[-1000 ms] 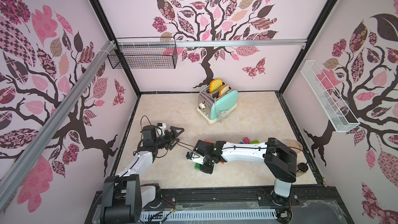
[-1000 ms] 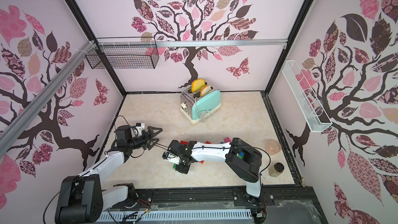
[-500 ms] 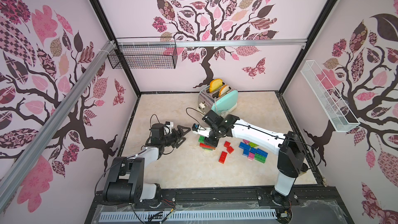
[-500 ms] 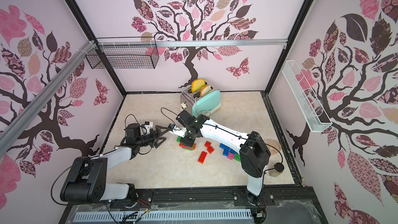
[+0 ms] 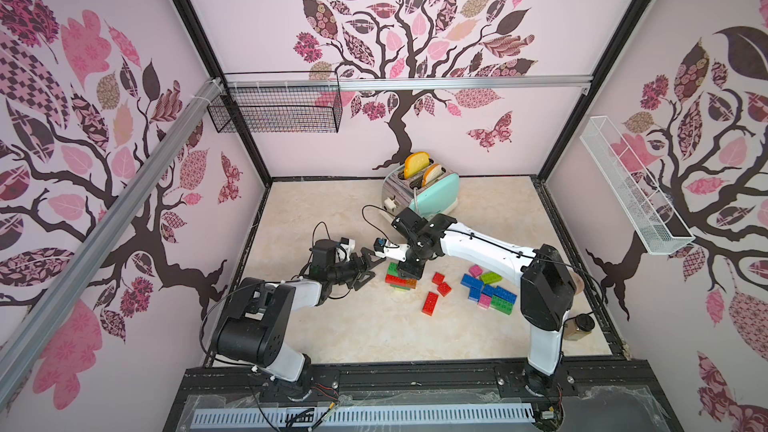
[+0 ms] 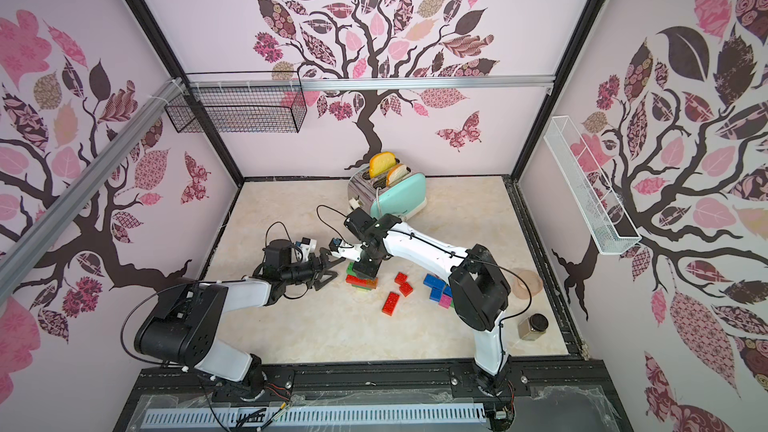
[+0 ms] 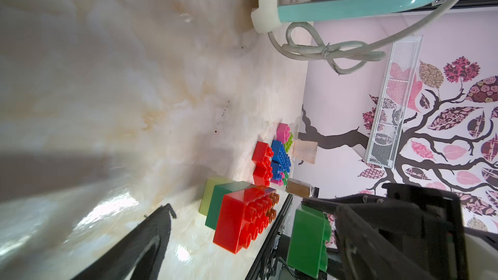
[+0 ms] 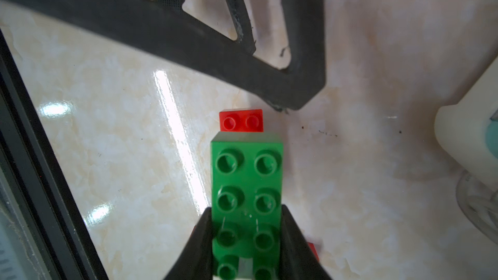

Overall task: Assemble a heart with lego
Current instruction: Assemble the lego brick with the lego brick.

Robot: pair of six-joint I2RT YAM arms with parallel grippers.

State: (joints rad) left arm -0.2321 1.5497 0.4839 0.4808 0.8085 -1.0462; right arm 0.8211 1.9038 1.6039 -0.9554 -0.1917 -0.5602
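A glossy cream marbled tabletop [image 5: 353, 334] floors a booth of pink walls [image 5: 519, 130] with tree-and-leaf decals, where a black wire basket [image 5: 274, 112] and a white mesh shelf [image 5: 631, 193] hang. The right claw [image 8: 246, 211] clenches a green 2x4 brick [image 8: 246, 173] just above a red-topped brick stack [image 5: 398, 280] at mid-tabletop. The left claw [image 5: 371, 267] gapes, released, beside the stack. Loose bricks [image 5: 490, 290] lie to the right; a mint toaster [image 5: 434, 197] stands behind.

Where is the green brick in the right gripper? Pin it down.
In the right wrist view the green brick sits clamped in the right gripper, hanging just above the red-topped stack, beside the open left gripper.
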